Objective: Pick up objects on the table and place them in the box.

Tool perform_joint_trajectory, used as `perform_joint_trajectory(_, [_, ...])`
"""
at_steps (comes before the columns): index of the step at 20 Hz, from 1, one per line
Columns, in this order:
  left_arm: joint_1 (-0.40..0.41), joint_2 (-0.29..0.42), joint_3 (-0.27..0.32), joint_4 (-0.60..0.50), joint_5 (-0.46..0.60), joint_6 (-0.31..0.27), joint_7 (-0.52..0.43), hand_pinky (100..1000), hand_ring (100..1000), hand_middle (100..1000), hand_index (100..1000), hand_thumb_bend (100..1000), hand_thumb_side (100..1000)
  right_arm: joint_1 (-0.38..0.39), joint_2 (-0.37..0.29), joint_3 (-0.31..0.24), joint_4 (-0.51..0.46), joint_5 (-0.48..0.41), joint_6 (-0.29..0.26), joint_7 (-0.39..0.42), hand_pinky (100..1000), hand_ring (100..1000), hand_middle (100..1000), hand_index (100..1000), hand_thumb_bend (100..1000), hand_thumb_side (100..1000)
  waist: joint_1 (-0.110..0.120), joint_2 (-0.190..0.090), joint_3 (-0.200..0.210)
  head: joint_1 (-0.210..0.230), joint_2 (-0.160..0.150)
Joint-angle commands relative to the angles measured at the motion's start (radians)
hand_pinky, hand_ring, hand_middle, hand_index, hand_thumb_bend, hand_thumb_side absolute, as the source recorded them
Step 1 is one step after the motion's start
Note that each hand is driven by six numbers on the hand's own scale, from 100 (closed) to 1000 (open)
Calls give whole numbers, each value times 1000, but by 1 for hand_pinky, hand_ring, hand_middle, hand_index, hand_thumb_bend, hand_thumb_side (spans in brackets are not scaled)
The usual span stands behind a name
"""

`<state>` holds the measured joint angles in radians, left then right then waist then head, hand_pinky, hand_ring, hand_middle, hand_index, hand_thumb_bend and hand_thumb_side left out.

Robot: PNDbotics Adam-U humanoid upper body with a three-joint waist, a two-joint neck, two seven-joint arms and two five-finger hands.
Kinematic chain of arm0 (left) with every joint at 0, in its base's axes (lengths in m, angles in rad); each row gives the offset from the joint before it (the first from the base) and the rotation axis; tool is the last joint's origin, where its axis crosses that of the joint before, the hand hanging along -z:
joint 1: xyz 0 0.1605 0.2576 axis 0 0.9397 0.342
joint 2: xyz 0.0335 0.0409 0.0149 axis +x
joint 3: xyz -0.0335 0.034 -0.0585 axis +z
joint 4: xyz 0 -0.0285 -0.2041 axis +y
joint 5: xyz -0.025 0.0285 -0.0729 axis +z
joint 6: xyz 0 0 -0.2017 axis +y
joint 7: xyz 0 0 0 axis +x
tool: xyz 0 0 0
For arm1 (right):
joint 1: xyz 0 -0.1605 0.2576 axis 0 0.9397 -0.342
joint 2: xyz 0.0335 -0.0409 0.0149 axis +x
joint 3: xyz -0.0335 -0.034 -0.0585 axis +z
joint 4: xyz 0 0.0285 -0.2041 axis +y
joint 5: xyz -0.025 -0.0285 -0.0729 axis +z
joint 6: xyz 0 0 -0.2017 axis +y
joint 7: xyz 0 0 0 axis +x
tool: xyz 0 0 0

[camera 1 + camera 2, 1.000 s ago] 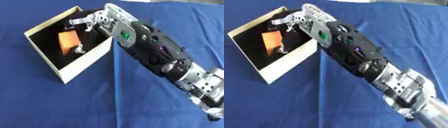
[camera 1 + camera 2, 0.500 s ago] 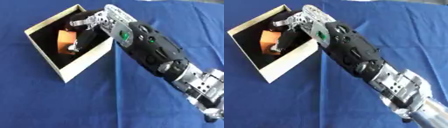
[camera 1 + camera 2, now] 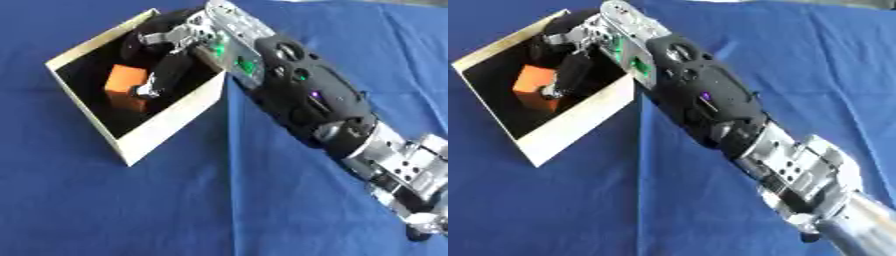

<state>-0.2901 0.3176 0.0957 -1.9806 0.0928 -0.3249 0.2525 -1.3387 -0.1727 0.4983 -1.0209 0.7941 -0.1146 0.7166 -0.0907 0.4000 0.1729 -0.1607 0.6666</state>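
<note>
An orange block point(image 3: 125, 90) lies inside the open cardboard box point(image 3: 166, 131) at the upper left, on its dark floor. My right arm comes in from the lower right, and its hand point(image 3: 179, 60) hangs over the box's far right corner. One dark finger point(image 3: 164, 76) stretches down fairly straight, its tip touching the block's right side. The thumb is held apart, up near the box's back wall. Nothing is curled round the block. The left hand shows in no view.
The box stands on a blue cloth point(image 3: 105, 210) that covers the whole table. The forearm point(image 3: 710, 100) lies diagonally across the middle of the view, over the box's right wall.
The block has settled from a tilted, raised pose onto the box floor. The fingers around it have straightened, and the hand has moved slightly sideways.
</note>
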Motion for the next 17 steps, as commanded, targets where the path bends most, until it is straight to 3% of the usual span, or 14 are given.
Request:
perform_joint_trajectory(1, [-3, 10, 3, -19, 3, 0, -3, 415, 531, 594, 684, 100, 654, -24, -20, -16, -43, -13, 1, 11, 859, 900, 841, 937, 274, 650, 12, -28, 0, -1, -7])
perform_joint_trajectory(5, [1, 9, 5, -19, 1, 2, -2, 416, 531, 593, 684, 100, 655, -29, -51, -25, -149, -98, 41, 18, 849, 884, 822, 930, 212, 667, 14, -34, -7, 1, -4])
perform_joint_trajectory(10, [8, 10, 8, -19, -1, 2, 2, 418, 532, 594, 685, 100, 653, -24, -140, -50, -348, -217, 111, 15, 832, 857, 790, 916, 109, 670, 20, -49, -23, 6, 4])
perform_joint_trajectory(11, [9, 11, 9, -19, -1, 1, 4, 418, 533, 594, 685, 100, 653, -17, -163, -59, -394, -241, 126, 12, 830, 854, 790, 915, 107, 756, 21, -53, -27, 8, 5])
perform_joint_trajectory(12, [10, 12, 9, -19, -1, 0, 5, 419, 533, 594, 685, 100, 651, -9, -186, -68, -442, -265, 141, 7, 826, 847, 773, 909, 100, 667, 24, -56, -31, 10, 6])
perform_joint_trajectory(17, [18, 14, 15, -19, -7, -3, 13, 419, 533, 594, 686, 100, 648, 76, -314, -131, -720, -401, 220, -35, 808, 819, 733, 874, 100, 636, 40, -69, -52, 26, 12])
